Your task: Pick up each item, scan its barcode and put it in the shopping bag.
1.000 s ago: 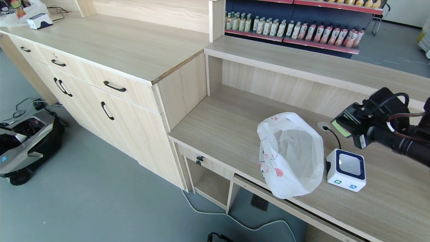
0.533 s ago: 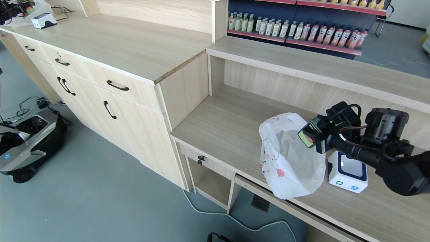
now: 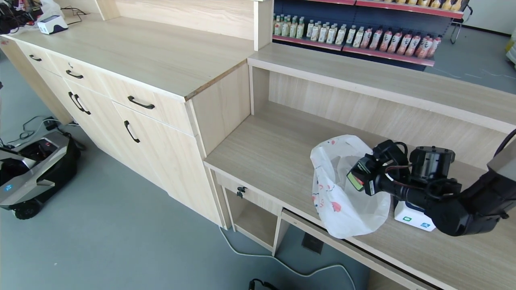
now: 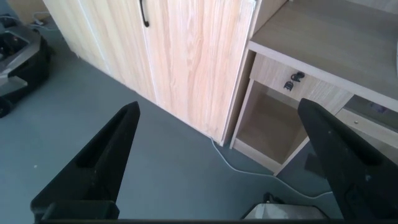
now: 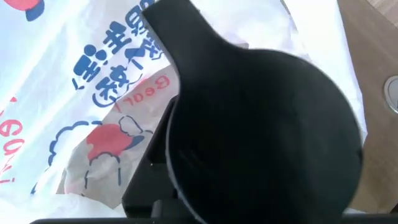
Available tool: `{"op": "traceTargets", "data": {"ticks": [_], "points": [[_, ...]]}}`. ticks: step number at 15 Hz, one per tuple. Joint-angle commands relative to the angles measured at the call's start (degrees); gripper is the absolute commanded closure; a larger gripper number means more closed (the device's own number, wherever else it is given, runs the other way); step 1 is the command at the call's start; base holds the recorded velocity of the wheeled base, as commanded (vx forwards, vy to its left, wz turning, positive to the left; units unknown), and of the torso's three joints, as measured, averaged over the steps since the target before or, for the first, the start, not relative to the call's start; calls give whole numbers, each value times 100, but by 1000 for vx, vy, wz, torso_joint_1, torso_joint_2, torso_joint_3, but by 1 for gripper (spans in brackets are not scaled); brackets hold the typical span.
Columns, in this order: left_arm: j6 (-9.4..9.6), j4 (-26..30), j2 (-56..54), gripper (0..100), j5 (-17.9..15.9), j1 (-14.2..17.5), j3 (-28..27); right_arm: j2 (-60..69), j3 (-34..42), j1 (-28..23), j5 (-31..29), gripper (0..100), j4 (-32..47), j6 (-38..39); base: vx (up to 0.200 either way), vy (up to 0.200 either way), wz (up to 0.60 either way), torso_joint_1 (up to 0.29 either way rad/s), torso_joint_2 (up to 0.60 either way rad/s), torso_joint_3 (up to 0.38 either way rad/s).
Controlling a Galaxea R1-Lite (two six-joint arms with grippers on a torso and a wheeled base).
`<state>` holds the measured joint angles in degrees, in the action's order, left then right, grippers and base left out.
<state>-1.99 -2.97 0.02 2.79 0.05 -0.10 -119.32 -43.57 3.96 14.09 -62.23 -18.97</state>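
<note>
Holding my right gripper (image 3: pixel 360 178) clenched on the dark green-labelled item (image 3: pixel 355 182) over the mouth of the shopping bag (image 3: pixel 334 203) near the front edge of the counter (image 3: pixel 270 155), I judge a release here could catch the limp rim, collapsing it or tipping the bag off.

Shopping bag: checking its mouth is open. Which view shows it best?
Head view: the whole shopping bag stands open on the counter. Right wrist view gives a close patch of its printed plastic; left wrist view faces cabinets and floor.
</note>
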Motion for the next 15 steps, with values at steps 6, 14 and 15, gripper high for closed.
{"op": "traceTargets", "data": {"ticks": [6, 14, 15], "points": [[-3, -1, -2, 0, 2, 4, 1, -487, -169, -36, -3, 100, 9, -2, 0, 0, 0, 0, 0, 0], [-3, -1, -2, 0, 2, 4, 1, -698, -231, -45, -3, 100, -8, -2, 0, 0, 0, 0, 0, 0], [-3, -1, -2, 0, 2, 4, 1, -724, -275, -62, 6, 100, 1, -10, 0, 0, 0, 0, 0, 0]]}}
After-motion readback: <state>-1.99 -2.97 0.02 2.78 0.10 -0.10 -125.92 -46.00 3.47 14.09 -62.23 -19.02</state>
